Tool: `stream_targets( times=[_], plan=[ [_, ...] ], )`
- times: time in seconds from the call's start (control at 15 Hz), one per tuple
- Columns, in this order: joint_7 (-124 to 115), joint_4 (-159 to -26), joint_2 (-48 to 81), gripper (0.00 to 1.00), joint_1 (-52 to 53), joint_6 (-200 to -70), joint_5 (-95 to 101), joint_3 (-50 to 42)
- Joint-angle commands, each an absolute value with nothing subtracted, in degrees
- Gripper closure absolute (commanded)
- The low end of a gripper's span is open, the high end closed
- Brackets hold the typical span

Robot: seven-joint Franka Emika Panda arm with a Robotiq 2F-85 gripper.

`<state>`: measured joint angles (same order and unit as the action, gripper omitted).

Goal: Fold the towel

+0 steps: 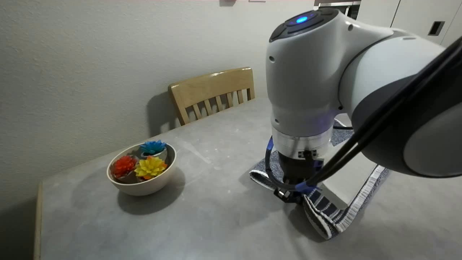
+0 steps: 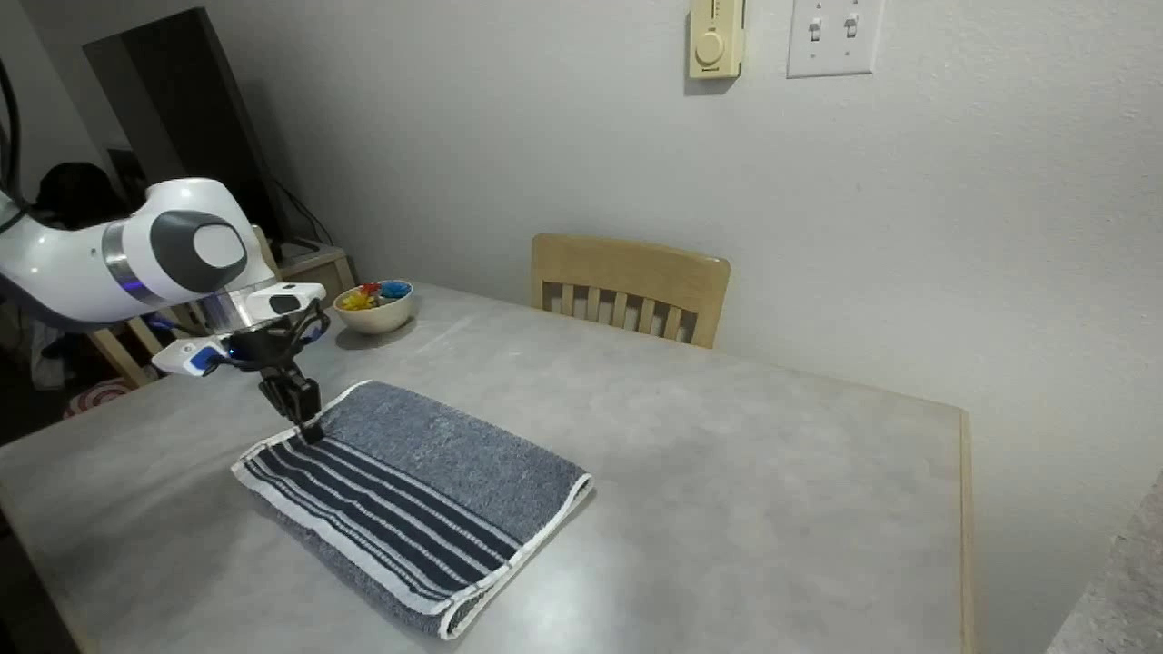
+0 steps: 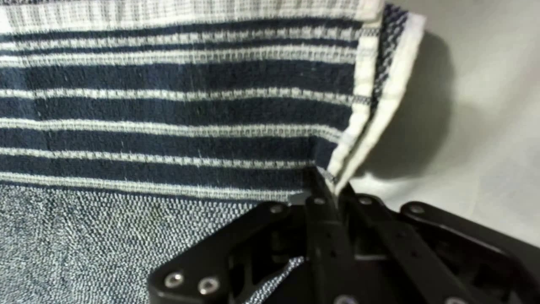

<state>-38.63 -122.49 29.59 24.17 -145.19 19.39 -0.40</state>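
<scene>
Towel (image 2: 413, 504) lies doubled on table (image 2: 772, 472), striped end uppermost. In wrist view, gripper (image 3: 332, 185) pinches white-trimmed side edge near its middle, both layers seemingly caught. We judge mid-edge grip lets whole side come across evenly (corners may droop, though). Pinching layers together should stop them sliding apart. Bowl (image 1: 148, 187) stands well apart from towel, so we likely have room to fold.

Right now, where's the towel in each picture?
In an exterior view: towel lower right, partly behind the arm.
In an exterior view: towel low, mostly left of centre.
Wrist view: towel reaches from the left edge past the middle.
Shared landmark: the gripper, at the towel's edge in all three.
</scene>
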Motion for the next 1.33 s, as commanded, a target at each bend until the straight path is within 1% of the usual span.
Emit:
stream_targets(
  times=[0.0, 0.33, 0.6, 1.27],
  plan=[
    [-26.94, -123.65, 27.37, 0.98, 20.08, -143.73, 14.45, 3.93],
    [-7.89, -123.50, 23.89, 0.98, 15.75, -137.05, 8.07, 8.64],
    [3.29, -124.20, 19.23, 0.98, 12.80, -130.31, 6.68, 9.94],
    [25.30, -124.27, 10.01, 0.98, 5.09, -119.45, 6.13, 8.07]
  ],
)
